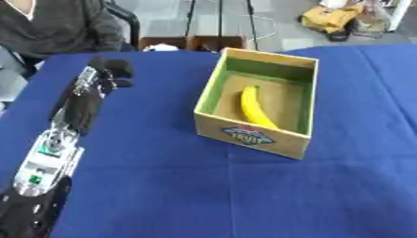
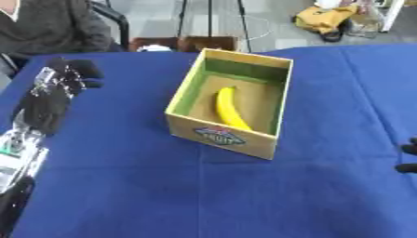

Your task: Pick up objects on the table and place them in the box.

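A yellow banana (image 1: 256, 108) lies lengthwise on the floor of the open cardboard box (image 1: 254, 137), which has green inner walls and a logo on its front. The box stands at the middle of the blue tablecloth (image 1: 179, 186). My left hand (image 1: 109, 70) hovers over the cloth at the far left, well clear of the box, fingers loosely bent with nothing in them. Its arm (image 1: 50, 148) runs up from the lower left corner. Only the dark fingertips of my right hand (image 2: 409, 158) show at the right edge, spread apart and holding nothing.
A person in a dark sweater (image 1: 57, 23) sits behind the table's far left corner. Beyond the far edge are brown boxes (image 1: 195, 42), stand legs and a yellow bag (image 1: 332, 17) on the floor. Blue cloth stretches in front of and right of the box.
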Robot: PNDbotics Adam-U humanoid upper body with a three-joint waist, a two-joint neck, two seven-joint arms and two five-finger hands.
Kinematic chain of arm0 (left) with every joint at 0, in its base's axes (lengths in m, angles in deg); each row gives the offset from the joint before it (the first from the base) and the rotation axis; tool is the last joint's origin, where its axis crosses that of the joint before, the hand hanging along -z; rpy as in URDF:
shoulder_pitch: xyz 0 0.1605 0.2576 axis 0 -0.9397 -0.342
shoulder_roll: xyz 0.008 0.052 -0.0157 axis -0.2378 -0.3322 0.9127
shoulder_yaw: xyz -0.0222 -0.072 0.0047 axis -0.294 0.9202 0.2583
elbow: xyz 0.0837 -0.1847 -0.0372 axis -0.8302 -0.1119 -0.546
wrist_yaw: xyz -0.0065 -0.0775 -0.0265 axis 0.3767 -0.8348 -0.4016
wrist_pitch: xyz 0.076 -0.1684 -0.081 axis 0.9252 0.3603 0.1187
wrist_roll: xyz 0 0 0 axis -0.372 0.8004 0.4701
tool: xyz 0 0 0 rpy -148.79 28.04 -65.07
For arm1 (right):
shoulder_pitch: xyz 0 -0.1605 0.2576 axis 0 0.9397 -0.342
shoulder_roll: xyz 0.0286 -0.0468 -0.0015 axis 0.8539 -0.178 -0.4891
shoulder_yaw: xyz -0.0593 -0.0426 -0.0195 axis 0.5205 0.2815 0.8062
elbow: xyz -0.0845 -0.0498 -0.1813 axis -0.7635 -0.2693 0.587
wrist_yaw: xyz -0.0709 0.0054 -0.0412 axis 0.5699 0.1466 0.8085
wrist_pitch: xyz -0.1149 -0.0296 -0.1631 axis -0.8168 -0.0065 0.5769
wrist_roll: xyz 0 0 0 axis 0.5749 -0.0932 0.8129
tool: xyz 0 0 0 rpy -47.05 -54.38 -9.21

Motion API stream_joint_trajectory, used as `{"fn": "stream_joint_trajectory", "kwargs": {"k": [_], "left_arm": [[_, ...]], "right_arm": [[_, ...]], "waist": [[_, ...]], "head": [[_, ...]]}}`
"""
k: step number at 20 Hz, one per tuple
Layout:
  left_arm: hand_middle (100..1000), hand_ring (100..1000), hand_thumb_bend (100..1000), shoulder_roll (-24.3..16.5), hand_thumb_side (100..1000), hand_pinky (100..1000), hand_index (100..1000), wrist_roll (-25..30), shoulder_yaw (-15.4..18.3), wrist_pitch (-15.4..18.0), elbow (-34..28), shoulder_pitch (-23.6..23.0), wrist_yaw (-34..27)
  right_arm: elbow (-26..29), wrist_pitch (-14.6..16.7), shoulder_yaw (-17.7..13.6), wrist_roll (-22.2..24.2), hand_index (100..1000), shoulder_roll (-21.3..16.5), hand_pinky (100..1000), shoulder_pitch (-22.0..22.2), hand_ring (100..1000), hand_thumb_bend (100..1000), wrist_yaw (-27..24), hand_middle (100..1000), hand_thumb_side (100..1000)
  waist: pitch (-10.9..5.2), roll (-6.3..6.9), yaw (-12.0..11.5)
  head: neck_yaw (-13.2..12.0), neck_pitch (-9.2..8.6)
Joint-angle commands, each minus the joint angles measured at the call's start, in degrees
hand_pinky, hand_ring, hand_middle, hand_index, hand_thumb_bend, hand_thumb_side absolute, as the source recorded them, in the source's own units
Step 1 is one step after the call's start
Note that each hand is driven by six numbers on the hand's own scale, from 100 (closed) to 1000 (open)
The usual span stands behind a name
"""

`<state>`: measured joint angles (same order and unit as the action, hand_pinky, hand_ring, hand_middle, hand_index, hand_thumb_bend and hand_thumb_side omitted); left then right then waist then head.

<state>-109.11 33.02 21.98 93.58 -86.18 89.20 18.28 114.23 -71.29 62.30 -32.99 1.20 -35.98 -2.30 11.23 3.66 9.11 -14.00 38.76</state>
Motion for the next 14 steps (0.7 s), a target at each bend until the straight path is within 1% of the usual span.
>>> {"fn": "stream_joint_trajectory", "kwargs": {"k": [1, 13, 14], "left_arm": [[669, 766, 228, 0.24, 1000, 758, 773, -0.11, 0.84, -0.69, -1.60, -0.22, 0.08], [681, 777, 230, 1.25, 1000, 768, 778, -2.38, 0.65, -1.24, -0.27, -1.53, 0.85], [679, 775, 218, 1.27, 1000, 772, 781, -2.46, 0.59, -1.33, -0.20, -1.58, 0.89]], "right_arm": [[1.48, 0.05, -0.46, -0.18, 712, -0.43, 567, -0.53, 733, 100, -0.35, 674, 854], [1.61, 0.14, -0.63, -0.47, 713, -0.57, 569, -0.59, 735, 100, -0.32, 675, 853], [1.60, 0.13, -0.63, -0.48, 713, -0.56, 569, -0.58, 736, 100, -0.31, 675, 855]], "waist": [[-0.66, -0.36, 0.00], [-0.61, -0.24, -0.10], [-0.58, -0.22, -0.10]], "head": [[0.11, 0.19], [-0.16, 0.07], [-0.15, 0.03]]}}
